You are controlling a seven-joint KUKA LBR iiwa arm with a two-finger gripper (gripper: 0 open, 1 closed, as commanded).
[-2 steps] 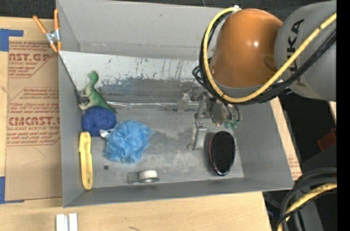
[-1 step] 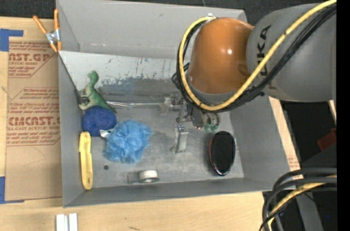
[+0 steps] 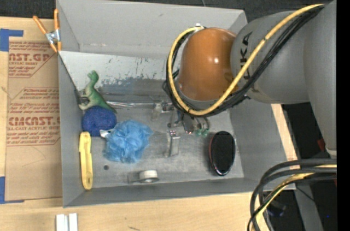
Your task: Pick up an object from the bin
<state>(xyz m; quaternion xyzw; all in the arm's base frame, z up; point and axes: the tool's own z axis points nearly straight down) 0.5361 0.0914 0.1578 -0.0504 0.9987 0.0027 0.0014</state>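
Observation:
My gripper (image 3: 175,140) reaches down from under the arm's orange cover to the bin floor in the middle of the bin. Just to its left lies a fluffy light blue bath sponge (image 3: 127,140), a small gap away. To its right, a black oval thing with a red rim (image 3: 221,153) lies along the bin's right side. A small grey tape roll (image 3: 147,175) rests on the floor in front of the gripper, near the front wall. Nothing shows between the gripper and the floor.
A dark blue round sponge (image 3: 98,120) lies left of the light blue one, with a green toy dinosaur (image 3: 93,94) behind it. A yellow curved tool (image 3: 86,160) lies along the left wall. The arm and its cover hide the back right of the bin.

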